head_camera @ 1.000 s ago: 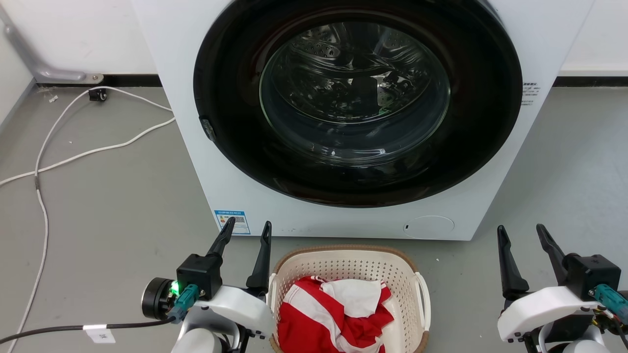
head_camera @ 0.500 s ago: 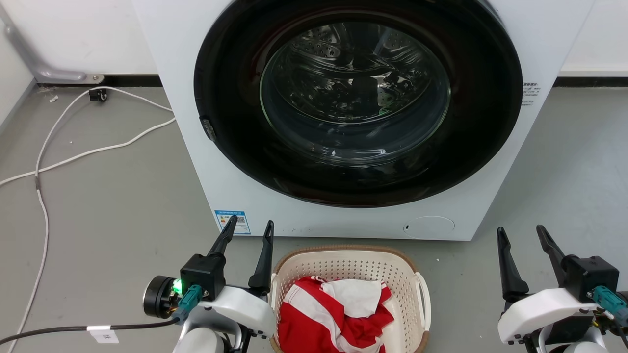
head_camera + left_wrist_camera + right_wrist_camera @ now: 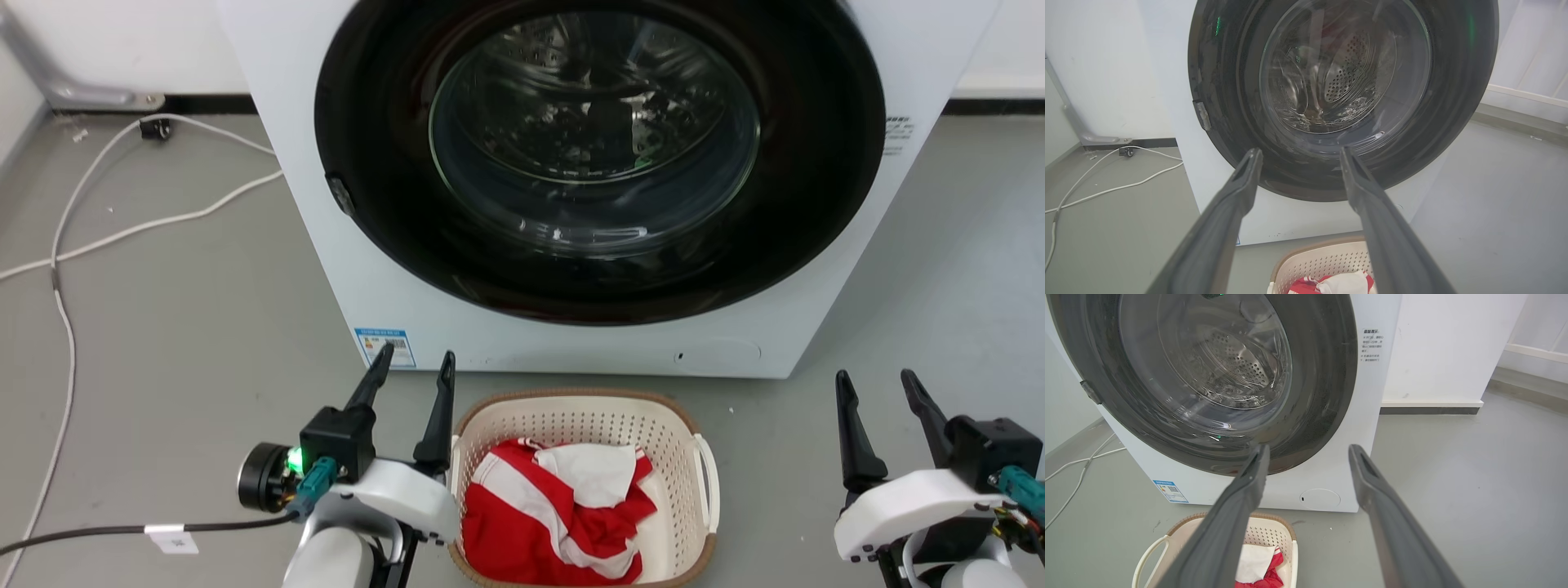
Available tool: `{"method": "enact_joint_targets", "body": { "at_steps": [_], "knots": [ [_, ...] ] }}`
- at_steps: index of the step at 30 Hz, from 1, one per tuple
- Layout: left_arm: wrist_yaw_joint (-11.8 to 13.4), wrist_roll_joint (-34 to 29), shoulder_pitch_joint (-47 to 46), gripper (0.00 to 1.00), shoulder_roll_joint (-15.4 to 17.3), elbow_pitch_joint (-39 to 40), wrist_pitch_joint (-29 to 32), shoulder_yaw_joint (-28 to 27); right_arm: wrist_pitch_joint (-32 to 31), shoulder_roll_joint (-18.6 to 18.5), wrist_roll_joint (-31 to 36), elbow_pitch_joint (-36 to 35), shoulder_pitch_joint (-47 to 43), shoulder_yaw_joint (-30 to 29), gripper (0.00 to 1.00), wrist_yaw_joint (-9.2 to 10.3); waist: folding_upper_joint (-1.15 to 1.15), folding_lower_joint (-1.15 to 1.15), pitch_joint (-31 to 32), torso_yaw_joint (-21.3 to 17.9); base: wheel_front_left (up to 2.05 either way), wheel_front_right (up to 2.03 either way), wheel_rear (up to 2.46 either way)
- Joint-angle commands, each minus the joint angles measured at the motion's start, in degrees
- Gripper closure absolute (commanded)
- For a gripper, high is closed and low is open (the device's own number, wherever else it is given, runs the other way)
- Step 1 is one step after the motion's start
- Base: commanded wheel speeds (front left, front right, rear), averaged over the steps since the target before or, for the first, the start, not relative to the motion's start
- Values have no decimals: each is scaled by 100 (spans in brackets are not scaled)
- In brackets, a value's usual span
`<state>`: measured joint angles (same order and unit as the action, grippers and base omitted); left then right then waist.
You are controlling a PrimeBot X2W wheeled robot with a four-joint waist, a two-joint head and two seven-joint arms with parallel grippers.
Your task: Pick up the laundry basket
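A white cable (image 3: pixel 57 269) trails across the grey floor (image 3: pixel 180 343) at far left. The left gripper (image 3: pixel 415 354) hangs just beside the laundry basket (image 3: pixel 571 425), its fingers spread and holding nothing. The basket sits on the floor close before the washer (image 3: pixel 392 310), with red-and-white cloth (image 3: pixel 547 514) inside. The right gripper (image 3: pixel 874 377), also spread and empty, is well apart from it.

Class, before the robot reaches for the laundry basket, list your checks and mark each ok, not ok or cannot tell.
1. Left hand open: ok.
2. Right hand open: ok.
3. Cream perforated plastic laundry basket upright on the grey floor: ok.
4. Red-and-white cloth lies inside the brown rim: ok.
5. Hands on the white loop handles: not ok, neither grips one.
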<state>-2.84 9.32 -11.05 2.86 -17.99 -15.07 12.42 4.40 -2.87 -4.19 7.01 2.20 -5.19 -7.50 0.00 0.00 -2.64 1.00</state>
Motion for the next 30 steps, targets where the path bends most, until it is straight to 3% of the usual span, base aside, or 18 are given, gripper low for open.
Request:
{"method": "enact_joint_targets", "body": {
  "at_steps": [1,12,20,30],
  "knots": [
    [15,-32,-120,0,2,-5,-14,-19,-4,-1,-56,18,102,-10,0,2,0,0,-157,-18,0,0,0],
    [-146,-94,-897,0,9,-595,-14,-109,-155,0,-260,576,838,-9,0,2,0,0,-1349,-100,0,0,0],
    [-378,134,-1958,0,180,-2168,32,-50,-697,-2,-503,1674,1755,94,0,2,0,0,-2387,-188,0,0,0],
    [-465,893,-3043,0,366,-3601,783,349,-1645,-38,-914,3110,2875,416,0,2,0,0,-3370,-256,0,0,0]
  ]
}}
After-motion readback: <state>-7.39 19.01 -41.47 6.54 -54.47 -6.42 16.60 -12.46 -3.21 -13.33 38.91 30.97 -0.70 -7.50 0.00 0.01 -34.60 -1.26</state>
